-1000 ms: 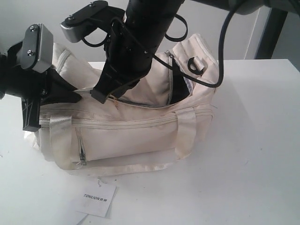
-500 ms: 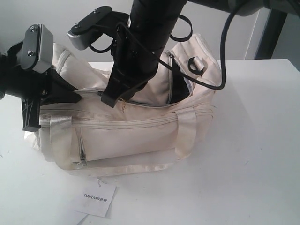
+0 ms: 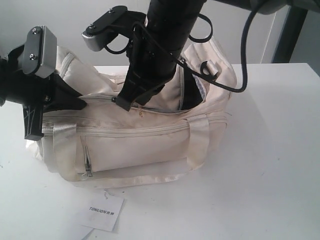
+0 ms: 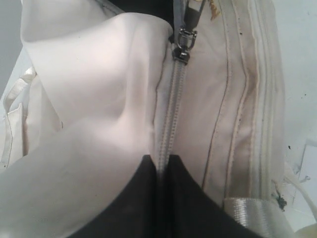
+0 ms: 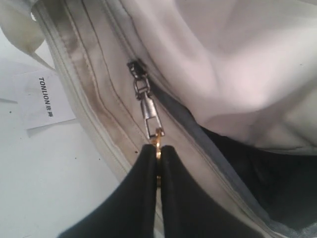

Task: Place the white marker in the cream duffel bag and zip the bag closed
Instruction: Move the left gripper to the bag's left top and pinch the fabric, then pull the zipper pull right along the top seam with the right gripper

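Cream duffel bag (image 3: pixel 135 145), near the desk's (image 3: pixel 275 150) far left corner, is partly zipped, the white marker unseen, presumably inside; right claw (image 5: pixel 158 153) pinches the zip pull (image 5: pixel 148 116), left claw (image 4: pixel 162 163) clamps the closed seam (image 4: pixel 168 119), a gaping stretch left to close.

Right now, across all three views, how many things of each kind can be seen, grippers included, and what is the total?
Cream fabric duffel bag: 1
White paper tag with black print: 1
Black grippers: 2, the left gripper and the right gripper
White marker: 0 in view
Total: 4
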`<state>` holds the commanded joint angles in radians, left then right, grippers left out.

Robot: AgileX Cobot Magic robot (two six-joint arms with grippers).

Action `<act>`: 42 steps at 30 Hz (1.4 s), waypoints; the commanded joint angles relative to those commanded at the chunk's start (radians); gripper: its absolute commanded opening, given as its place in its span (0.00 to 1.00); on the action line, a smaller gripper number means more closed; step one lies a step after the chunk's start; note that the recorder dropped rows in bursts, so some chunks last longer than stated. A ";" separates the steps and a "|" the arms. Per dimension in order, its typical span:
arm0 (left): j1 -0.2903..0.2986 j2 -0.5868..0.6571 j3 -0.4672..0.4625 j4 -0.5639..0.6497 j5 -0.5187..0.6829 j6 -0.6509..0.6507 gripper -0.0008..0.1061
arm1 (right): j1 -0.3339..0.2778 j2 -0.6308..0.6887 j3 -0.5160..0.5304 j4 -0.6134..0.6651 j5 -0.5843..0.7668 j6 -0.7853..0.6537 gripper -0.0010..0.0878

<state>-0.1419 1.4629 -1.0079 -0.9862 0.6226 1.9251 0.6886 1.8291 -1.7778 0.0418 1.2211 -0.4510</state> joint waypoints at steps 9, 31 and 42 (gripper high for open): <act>0.000 0.000 0.000 0.000 0.000 0.000 0.01 | -0.044 0.000 0.000 0.003 0.000 0.000 0.01; 0.000 0.000 0.000 0.000 -0.006 -0.002 0.01 | -0.114 -0.001 0.002 0.007 0.000 0.000 0.01; 0.000 0.000 0.000 0.000 -0.006 -0.007 0.01 | -0.153 -0.007 0.004 0.009 0.000 0.000 0.01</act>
<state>-0.1419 1.4629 -1.0079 -0.9862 0.6169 1.9182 0.5353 1.8220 -1.7740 0.0510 1.2211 -0.4510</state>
